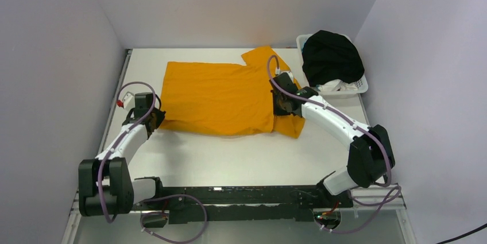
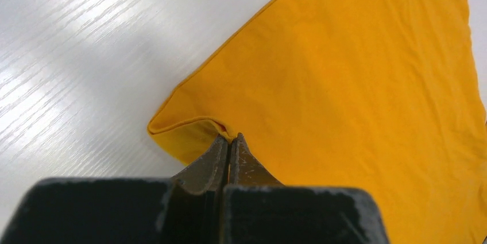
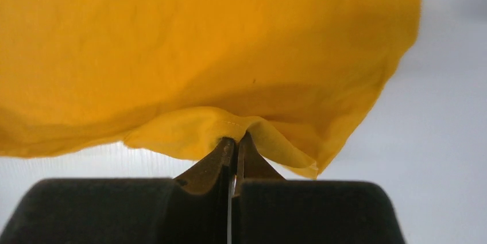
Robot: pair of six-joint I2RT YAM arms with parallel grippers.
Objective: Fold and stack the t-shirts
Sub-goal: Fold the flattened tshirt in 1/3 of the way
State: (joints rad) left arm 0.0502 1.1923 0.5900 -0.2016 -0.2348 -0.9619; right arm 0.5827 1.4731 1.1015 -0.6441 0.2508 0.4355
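Note:
A mustard-orange t-shirt (image 1: 218, 97) lies spread on the white table, sleeves toward the right. My left gripper (image 1: 154, 119) is shut on the shirt's near left corner; in the left wrist view (image 2: 231, 139) the jaws pinch a raised fold of the orange shirt (image 2: 356, 72). My right gripper (image 1: 285, 108) is shut on the shirt's near right part by the sleeve; in the right wrist view (image 3: 235, 138) the jaws hold a hemmed edge of the orange shirt (image 3: 201, 43), lifted off the table. A black t-shirt (image 1: 332, 57) lies heaped over the basket.
A white plastic basket (image 1: 351, 86) stands at the back right, against the right wall, with white cloth showing under the black shirt. Walls close in the table on the left, back and right. Bare table (image 1: 241, 155) lies between the shirt and the arm bases.

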